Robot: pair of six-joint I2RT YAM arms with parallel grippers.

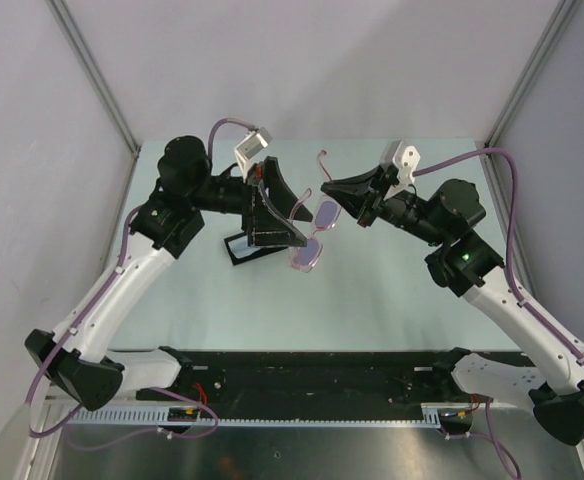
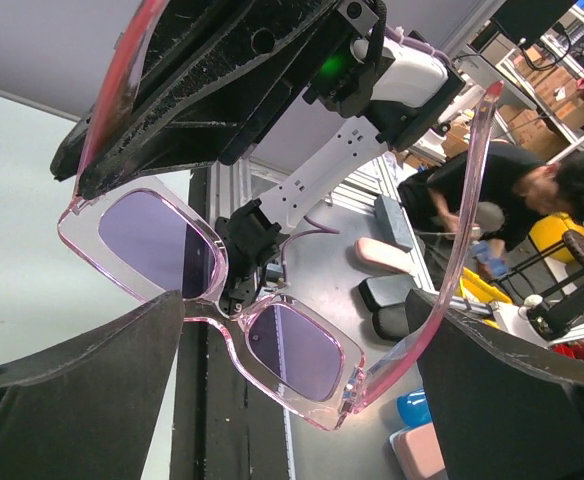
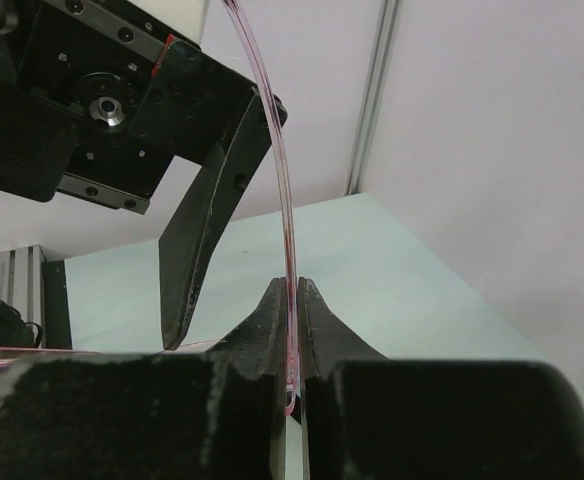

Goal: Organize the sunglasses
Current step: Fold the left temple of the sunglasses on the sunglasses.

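Two arms meet above the middle of the pale green table point(image 1: 392, 300). The small, thick-framed translucent pink sunglasses point(image 1: 326, 214) with purple-tinted lenses hang in the air between the arms, clear of the tabletop, with their temple arms unfolded. The right gripper point(image 1: 328, 185) reaches in from 3 o'clock in the top view and is clenched on one pink temple arm. Its wrist view shows two black fingertips point(image 3: 272, 320) pressed against the thin curved strip from either side. The left gripper point(image 1: 307, 222) comes in from 9 o'clock and is spread wide, its black fingers point(image 2: 82, 390) standing on either side of the frame front. Whether they touch the frame cannot be told. A black oblong case point(image 1: 244, 247) lies on the table at 8 o'clock of the glasses, beneath the left gripper
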